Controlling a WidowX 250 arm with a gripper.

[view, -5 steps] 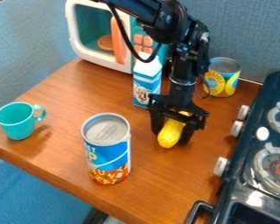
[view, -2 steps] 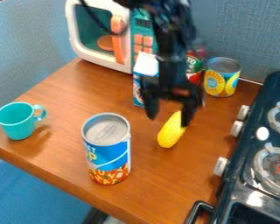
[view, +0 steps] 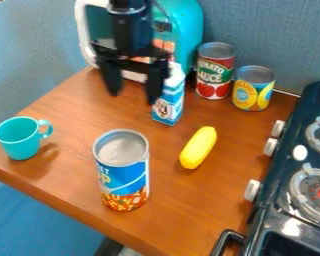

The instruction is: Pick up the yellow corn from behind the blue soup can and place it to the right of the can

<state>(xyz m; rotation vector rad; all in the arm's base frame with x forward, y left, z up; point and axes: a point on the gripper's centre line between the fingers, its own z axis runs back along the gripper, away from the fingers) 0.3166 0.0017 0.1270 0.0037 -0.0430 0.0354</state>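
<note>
The black gripper [view: 133,96] hangs open above the back of the table, in front of the toy microwave, with nothing between its fingers. One finger overlaps the edge of a blue and white milk carton [view: 168,102], which stands upright. A yellow corn-like toy [view: 199,147] lies on the wooden table, right of centre, apart from the gripper. Nearer the front a large blue and orange can [view: 122,172] stands upright. A teal cup [view: 19,138] stands at the left, its handle turned to the right.
The white and teal microwave [view: 188,32] stands at the back, partly behind the arm. A red and green can [view: 215,71] and a yellow can [view: 253,89] stand beside each other at the back right. A black stove [view: 293,215] with white knobs borders the table's right side.
The gripper has let go of the yellow toy, risen and moved left and back toward the microwave. The yellow toy lies where it was held, and the red and green can has come into sight.
</note>
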